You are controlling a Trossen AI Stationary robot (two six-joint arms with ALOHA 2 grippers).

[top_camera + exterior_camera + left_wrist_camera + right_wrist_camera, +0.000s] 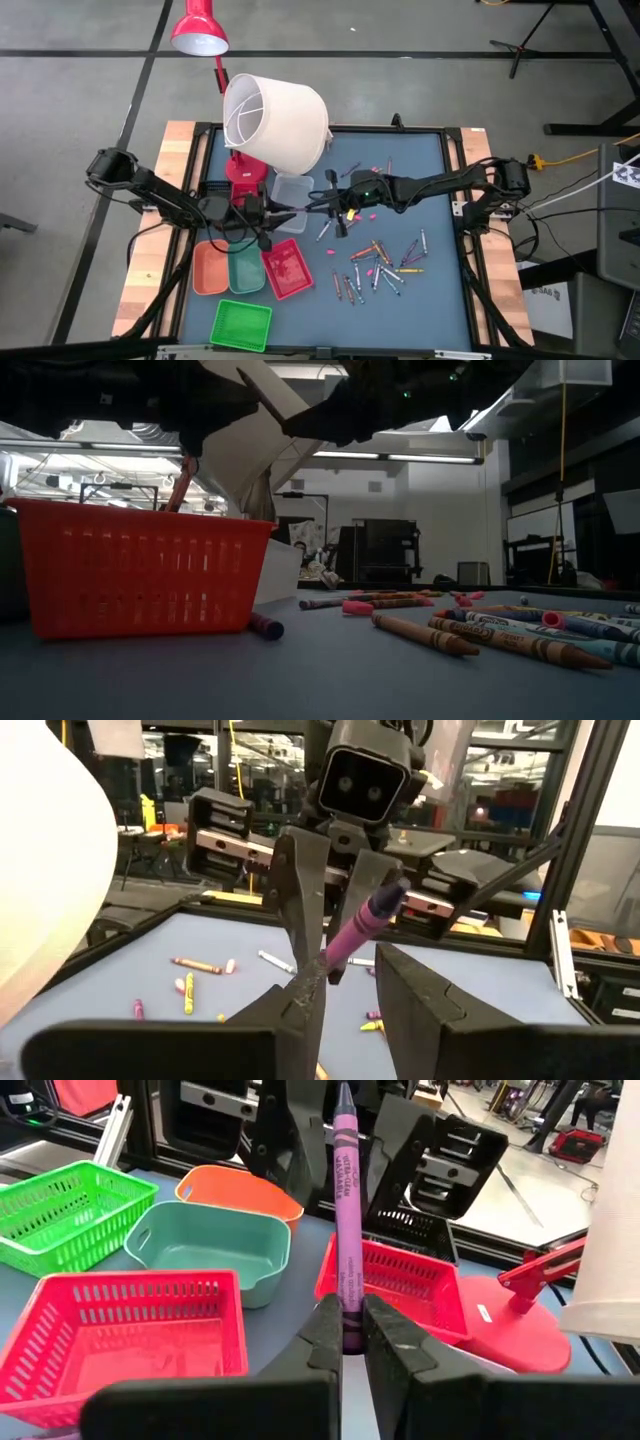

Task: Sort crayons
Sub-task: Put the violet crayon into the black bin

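- Step in hand: handover. My right gripper [352,1342] clamps the purple crayon [346,1220] by one end, above the clear container.
- My left gripper [345,982] stands part open around the crayon.
- Next: close left, release right.

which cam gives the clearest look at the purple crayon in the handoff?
Right wrist view: the purple crayon stands upright, full length, pinched by the right gripper. Left wrist view shows it tilted between the open left gripper fingers. High view: hidden among arms. Low view: a dark stick between the grippers.
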